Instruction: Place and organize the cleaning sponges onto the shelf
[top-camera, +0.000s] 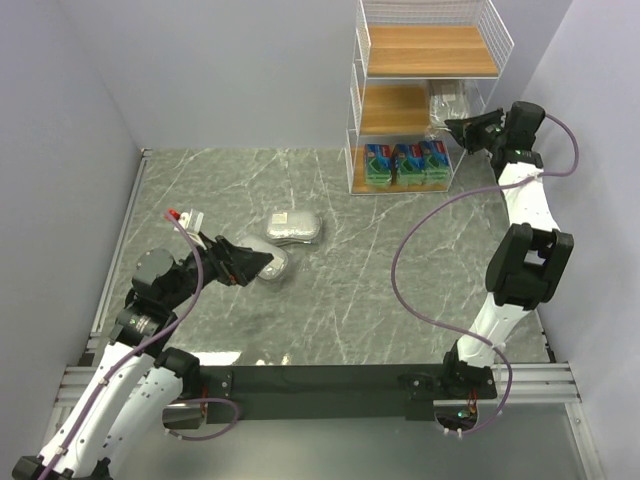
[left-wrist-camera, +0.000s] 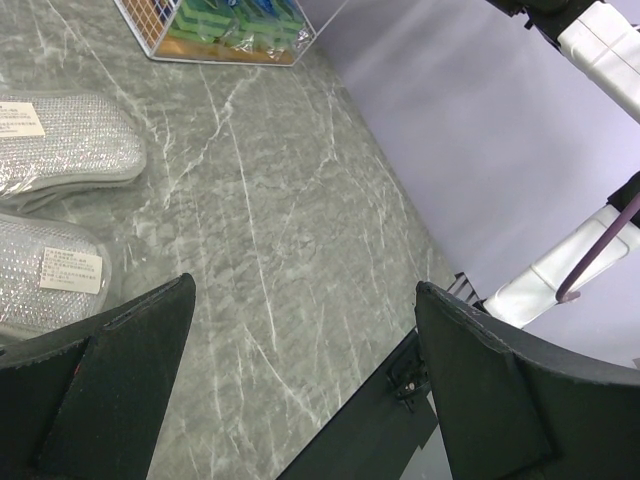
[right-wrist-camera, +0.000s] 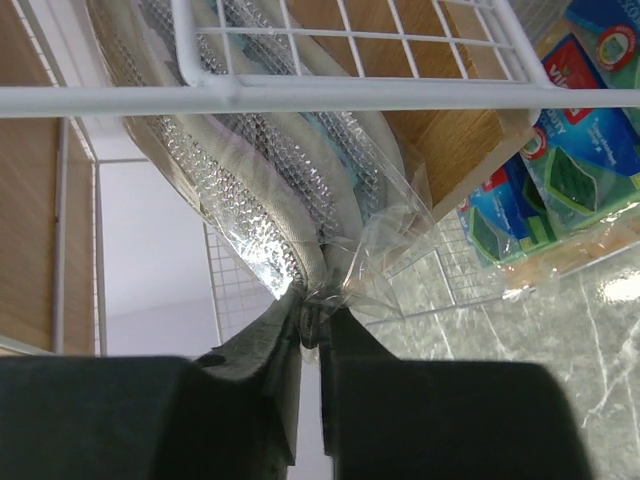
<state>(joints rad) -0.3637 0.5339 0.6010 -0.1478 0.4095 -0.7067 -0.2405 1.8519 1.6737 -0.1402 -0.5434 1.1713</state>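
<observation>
The white wire shelf (top-camera: 430, 50) stands at the back right. Three green sponge packs (top-camera: 405, 163) sit in a row on its bottom tier. A silvery oval sponge pack (right-wrist-camera: 260, 180) lies on the middle tier. My right gripper (right-wrist-camera: 312, 320) is at the shelf's right side, its jaws pinched on the edge of this pack's clear wrap. Two more silvery packs lie on the table, one farther back (top-camera: 294, 227) and one nearer (top-camera: 275, 266). My left gripper (left-wrist-camera: 305, 295) hovers open just left of the nearer one, with only bare table between its fingers.
The table is grey marble (top-camera: 400, 260) with walls on the left, back and right. The shelf's top tier holds nothing. A black rail (top-camera: 330, 380) carries both arm bases along the near edge. The right arm's purple cable (top-camera: 400, 270) loops above the table.
</observation>
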